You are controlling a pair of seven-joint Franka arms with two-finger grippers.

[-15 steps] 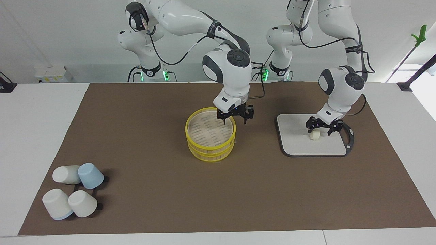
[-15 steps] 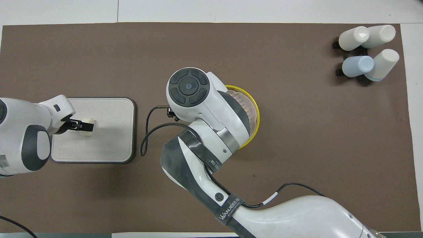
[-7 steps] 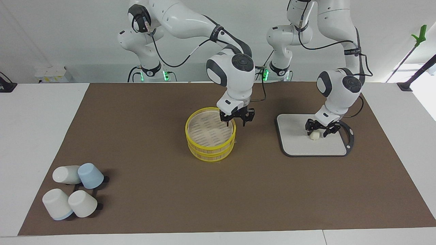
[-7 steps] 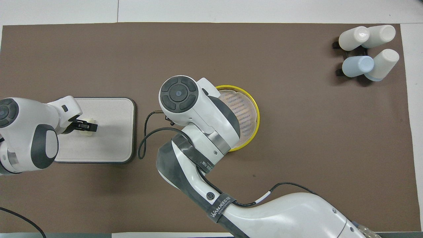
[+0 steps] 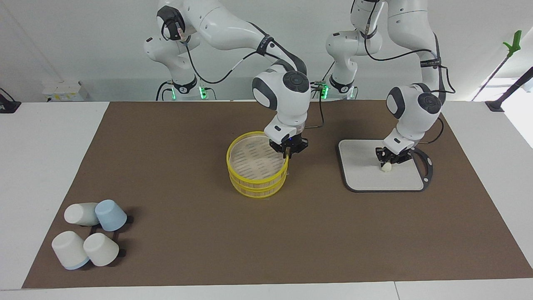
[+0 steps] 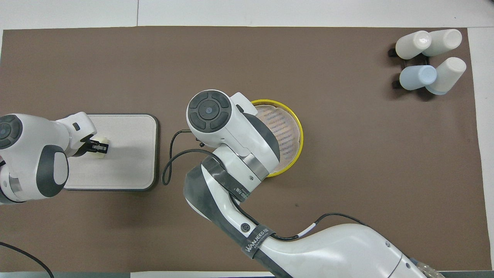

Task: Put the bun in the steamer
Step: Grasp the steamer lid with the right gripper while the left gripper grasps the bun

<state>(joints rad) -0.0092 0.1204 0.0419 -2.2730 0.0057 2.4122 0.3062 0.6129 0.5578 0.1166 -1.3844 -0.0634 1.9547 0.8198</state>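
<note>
both grippers have just closed. the left gripper (image 5: 389, 160) now clamps the bun (image 5: 386, 166), which still rests on the grey board (image 5: 362, 177), toward the left arm's end of the table from the steamer (image 5: 257, 168). the right gripper (image 5: 287, 153) has pinched onto the steamer's rim on the side facing the board, so it appears to brace the basket. the steamer floor is empty. judged next step: lift the bun and carry it over the steamer.
</note>
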